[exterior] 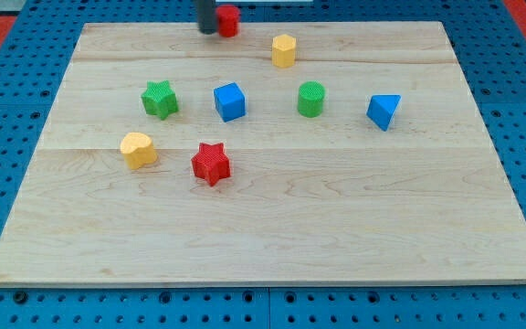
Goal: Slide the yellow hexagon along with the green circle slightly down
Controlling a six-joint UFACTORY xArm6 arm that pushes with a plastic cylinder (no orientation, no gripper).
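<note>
The yellow hexagon [284, 50] stands near the view's top, right of centre. The green circle [310, 99] stands just below it and a little to the right, apart from it. My tip [207, 31] is at the top edge of the board, left of the yellow hexagon, touching or nearly touching a red block [229, 20] on its right. Only the rod's lower end shows.
A green star [160, 99], a blue cube [230, 101] and a blue triangular block [383, 111] line up with the green circle. A yellow heart-like block [139, 150] and a red star [211, 164] lie lower left. The wooden board [263, 228] rests on blue pegboard.
</note>
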